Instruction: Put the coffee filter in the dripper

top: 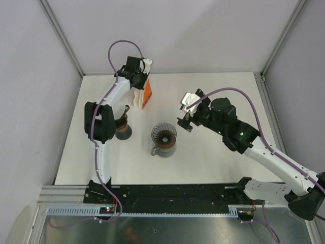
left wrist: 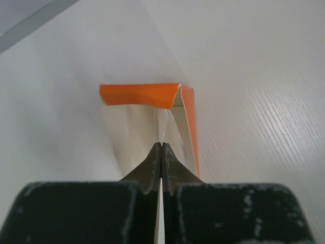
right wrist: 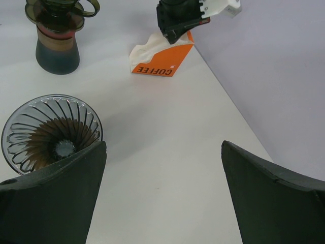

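Observation:
An orange pack (top: 147,95) of white coffee filters (top: 137,98) stands at the back of the table. My left gripper (top: 143,77) reaches into its top. In the left wrist view its fingertips (left wrist: 161,146) are pressed together inside the orange pack (left wrist: 147,95), with a thin white filter sheet (left wrist: 159,216) pinched between them. The glass dripper (top: 164,136) sits mid-table with nothing in it, also seen in the right wrist view (right wrist: 48,132). My right gripper (top: 187,115) hovers right of the dripper, its jaws wide open and empty (right wrist: 162,152).
A dark glass carafe (top: 122,127) stands left of the dripper, close to the left arm's elbow, and shows in the right wrist view (right wrist: 57,43). Grey walls close in on the table on three sides.

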`<state>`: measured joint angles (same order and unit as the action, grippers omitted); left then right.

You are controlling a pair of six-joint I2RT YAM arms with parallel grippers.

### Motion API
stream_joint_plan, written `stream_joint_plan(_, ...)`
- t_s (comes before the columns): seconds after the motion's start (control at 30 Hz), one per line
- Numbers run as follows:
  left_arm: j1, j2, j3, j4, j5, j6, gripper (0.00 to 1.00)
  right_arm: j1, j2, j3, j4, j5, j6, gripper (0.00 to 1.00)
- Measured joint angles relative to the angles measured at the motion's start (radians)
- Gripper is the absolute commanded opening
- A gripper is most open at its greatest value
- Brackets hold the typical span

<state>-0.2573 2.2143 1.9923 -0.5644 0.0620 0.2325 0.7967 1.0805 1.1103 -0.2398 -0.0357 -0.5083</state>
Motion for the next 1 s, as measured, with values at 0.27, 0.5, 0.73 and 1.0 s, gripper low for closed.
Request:
stream_joint_plan(0.27, 0.011, -0.154, -0.051, -0.001, -0.004, -0.024, 0.0, 0.003, 0.0, 0.0, 0.005, 0.0, 0.005, 0.99)
stream_joint_plan(0.5, 0.012, -0.282, -0.109, 0.001, -0.001, -0.062, 0.0, 0.013, 0.001, 0.0, 0.048, 0.011, 0.068, 0.99)
stream_joint_plan(0.73, 0.013, -0.371, -0.151, 0.002, 0.072, -0.127, 0.0, 0.032, 0.045, 0.0, 0.157, 0.063, 0.176, 0.99)
stream_joint_plan(1.0, 0.013, -0.329, -0.194, 0.008, 0.085, -0.131, 0.0, 0.035, 0.08, -0.003, 0.163, 0.075, 0.231, 0.99)
